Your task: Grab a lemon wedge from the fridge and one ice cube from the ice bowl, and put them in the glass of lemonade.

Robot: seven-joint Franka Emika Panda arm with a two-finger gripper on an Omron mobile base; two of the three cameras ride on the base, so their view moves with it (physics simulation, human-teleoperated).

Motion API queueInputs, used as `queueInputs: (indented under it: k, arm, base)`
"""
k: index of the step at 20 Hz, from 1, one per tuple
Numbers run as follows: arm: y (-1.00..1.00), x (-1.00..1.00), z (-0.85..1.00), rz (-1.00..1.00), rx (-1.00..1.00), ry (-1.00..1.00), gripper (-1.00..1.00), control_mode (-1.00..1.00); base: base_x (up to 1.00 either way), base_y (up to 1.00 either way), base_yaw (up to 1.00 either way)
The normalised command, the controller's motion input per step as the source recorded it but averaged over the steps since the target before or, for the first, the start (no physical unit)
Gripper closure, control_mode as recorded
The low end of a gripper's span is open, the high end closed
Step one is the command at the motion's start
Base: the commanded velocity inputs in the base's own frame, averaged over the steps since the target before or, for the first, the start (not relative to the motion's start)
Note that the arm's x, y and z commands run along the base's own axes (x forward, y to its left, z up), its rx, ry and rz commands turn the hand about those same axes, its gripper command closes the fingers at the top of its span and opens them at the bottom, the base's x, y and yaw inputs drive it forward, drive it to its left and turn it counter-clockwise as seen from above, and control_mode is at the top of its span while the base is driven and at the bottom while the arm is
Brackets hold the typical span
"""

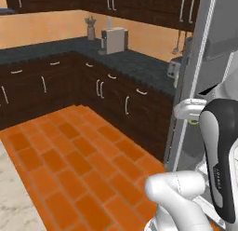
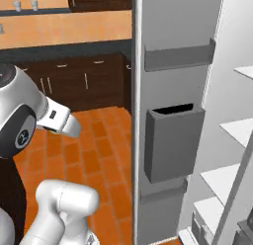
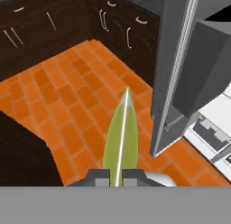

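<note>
Kitchen of dark wooden cabinets (image 1: 116,92) under a dark speckled counter (image 1: 135,62), with an orange tiled floor (image 1: 69,155) underfoot; a pale toaster-like appliance (image 1: 114,40) stands at the counter's corner. The fridge (image 2: 173,115) stands open, its light-grey door (image 2: 163,56) swung out edge-on toward the cameras, with door bins (image 2: 173,140) on its inner face and white shelves (image 2: 237,130) visible in the compartment beyond. In the hand view the gripper (image 3: 118,175) is pressed nearly together on the lemon wedge (image 3: 121,137), a slim yellow-green sliver that stands up from between the fingertips (image 3: 97,175), pinched at its lower end with the pale edge facing the camera. The wedge is clear of the fridge: it hangs over the floor tiles, just beside the door's outer edge. In the left base view a small yellow-green trace shows at the hand beside the door, consistent with this. Judgement: the narrow grip suits so thin a piece, and holding it out over open floor keeps it free of the door and bins during withdrawal. The fridge stage appears complete; the ice cube and delivery to the glass remain. Risk noted: a wedge held by one end could pivot or slip during a wide swing.
</note>
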Motion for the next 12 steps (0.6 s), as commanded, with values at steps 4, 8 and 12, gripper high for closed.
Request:
queueInputs:
  k: [4, 8, 12]
  arm:
    - [0.00, 0.00, 0.00, 0.00, 0.00, 0.00, 1.00, 1.00]
    - [0.00, 0.00, 0.00, 0.00, 0.00, 0.00, 1.00, 1.00]
    - [0.00, 0.00, 0.00, 0.00, 0.00, 0.00, 1.00, 1.00]
  base:
    - [0.17, 0.53, 0.73]
    - [1.00, 0.00, 0.38]
    - [1.00, -0.05, 0.17]
